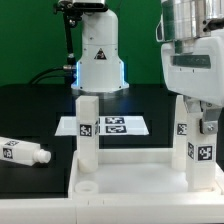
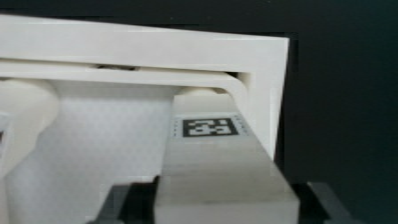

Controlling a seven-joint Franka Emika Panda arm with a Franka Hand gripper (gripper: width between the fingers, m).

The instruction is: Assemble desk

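The white tabletop [image 1: 140, 172] lies tray-side up at the front of the black table. One white leg [image 1: 88, 128] stands upright in its socket on the exterior view's left. Two more tagged legs stand on the right: one farther back [image 1: 183, 125] and one nearer [image 1: 203, 150]. My gripper [image 1: 204, 112] comes down from above onto the nearer one. In the wrist view the gripper [image 2: 222, 206] is shut on this leg [image 2: 217, 150], with a dark finger [image 2: 128, 205] on either side, and the tabletop [image 2: 107, 60] lies beyond it. A loose leg [image 1: 24, 152] lies on the table at the left.
The marker board [image 1: 112, 125] lies flat behind the tabletop. The robot base [image 1: 98, 60] stands at the back centre, with cables to its left. A green wall closes off the back.
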